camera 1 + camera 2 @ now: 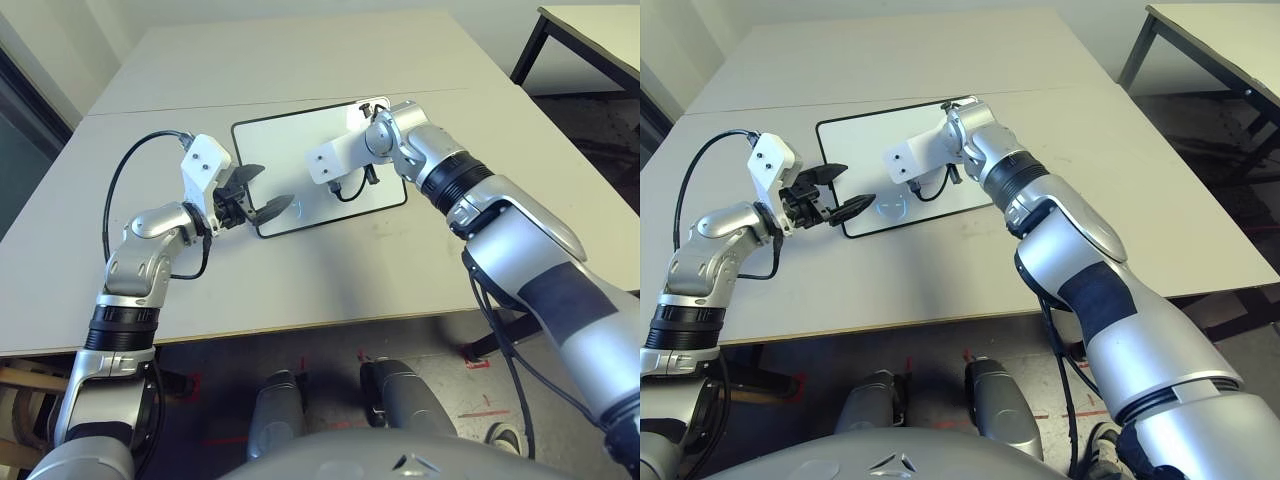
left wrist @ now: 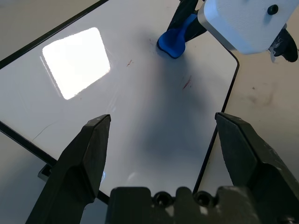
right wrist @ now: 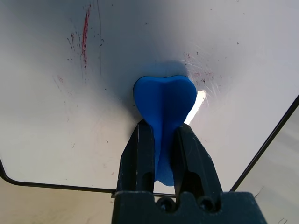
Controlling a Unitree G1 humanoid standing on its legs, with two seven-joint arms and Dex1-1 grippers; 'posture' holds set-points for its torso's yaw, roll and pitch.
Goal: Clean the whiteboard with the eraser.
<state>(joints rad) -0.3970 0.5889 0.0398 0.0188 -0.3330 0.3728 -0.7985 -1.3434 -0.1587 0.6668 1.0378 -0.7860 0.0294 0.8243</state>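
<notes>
A silver-armed humanoid robot works over a rectangular whiteboard with a thin black frame and rounded corners (image 1: 270, 150), lying on a pale, wide tabletop (image 1: 320, 280). The head cameras show both forearms reaching onto the scene, the right arm crossing the board's right-hand part, with the black two-fingered left gripper (image 1: 265, 192) at the board's left edge, its fingers spread wide and nothing between them. Those head views hide what the right wrist view reveals: the black two-fingered right gripper (image 3: 163, 135) closed on a bright blue, bone-shaped eraser (image 3: 165, 100), pinched at its narrow middle, one rounded, notched end standing out beyond the fingertips. The eraser is over the white surface, inside the frame; whether its underside touches the board cannot be told. The same close view picks out red streaks (image 3: 85, 35) on the board and finer red specks (image 3: 203, 74) beside the eraser's rounded end, marks the head views do not make out. The left wrist view, looking between its own parted fingers, adds a bright squarish reflection (image 2: 77, 62) on the glossy surface and catches the blue eraser in the opposite gripper. A second pale table with dark legs (image 1: 605, 30) stands well apart, beyond the right arm.
</notes>
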